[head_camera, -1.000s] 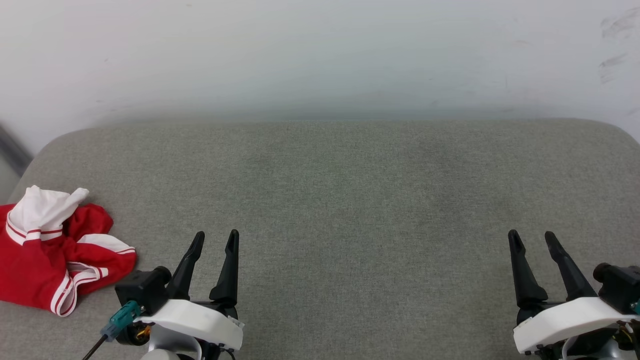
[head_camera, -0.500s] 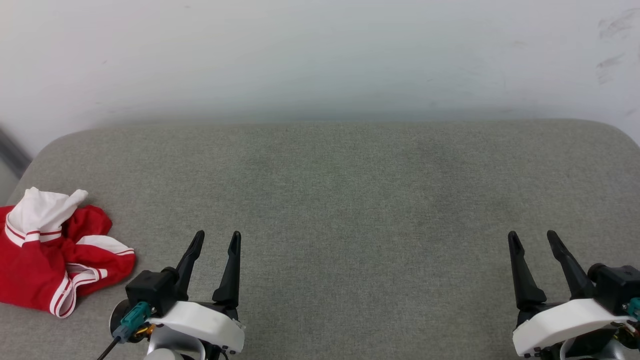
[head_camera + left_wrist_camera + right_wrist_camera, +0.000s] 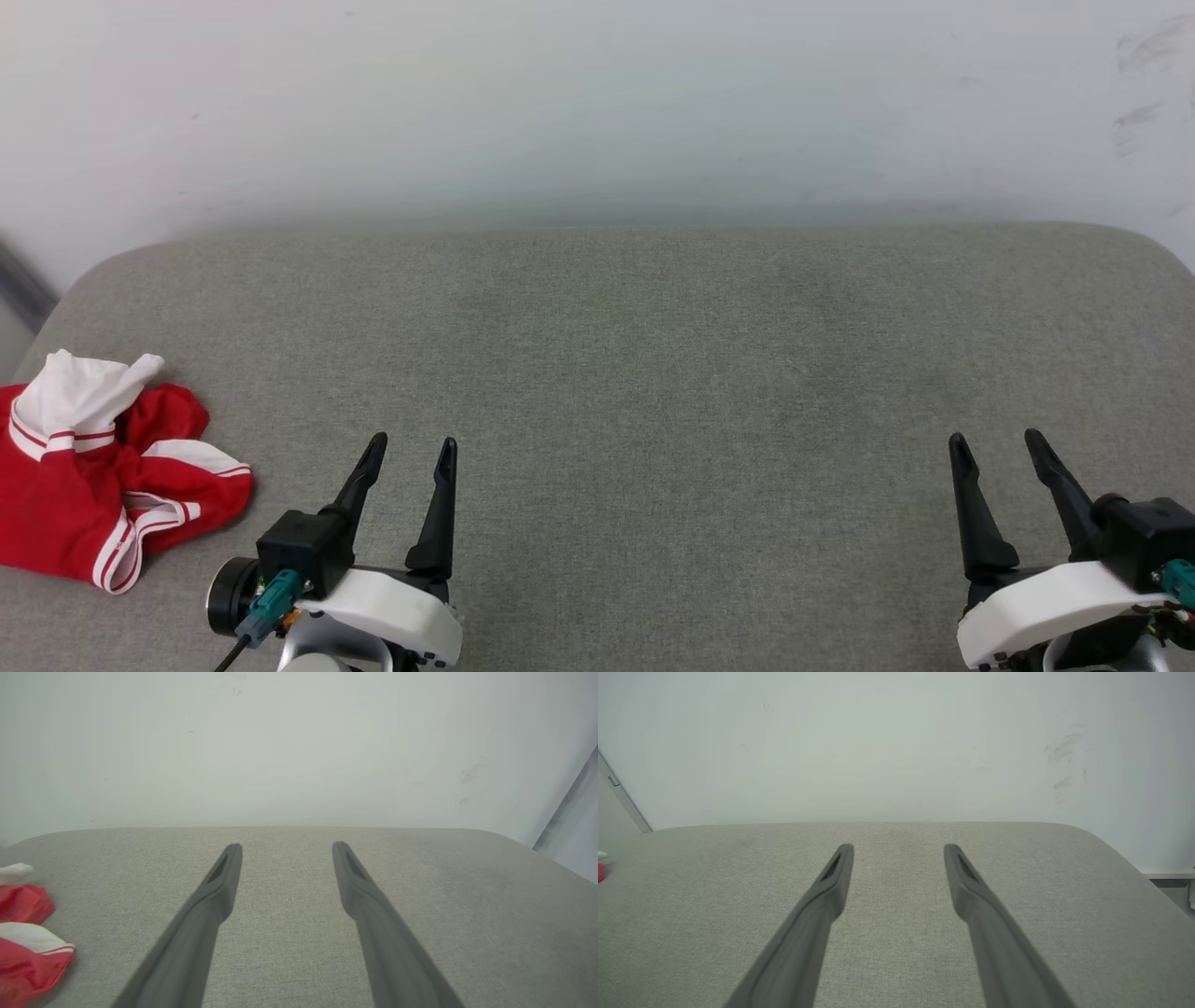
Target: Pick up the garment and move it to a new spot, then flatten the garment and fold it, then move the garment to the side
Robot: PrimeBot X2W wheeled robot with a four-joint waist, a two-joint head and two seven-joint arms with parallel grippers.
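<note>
Two sets of fingers stand spread and empty: the left gripper point(image 3: 413, 441) is near the garment point(image 3: 84, 485), which lies crumpled at the near left edge of the cushion point(image 3: 653, 355), and the right gripper point(image 3: 995, 437) is well apart. It looks light and floppy (likely to sag), so pinch a raised fold.

Left gripper point(image 3: 412, 442) at 7 o'clock, right gripper point(image 3: 995, 437) at 5 o'clock. Both jaws spread wide, empty, pointing toward 12 o'clock.
</note>
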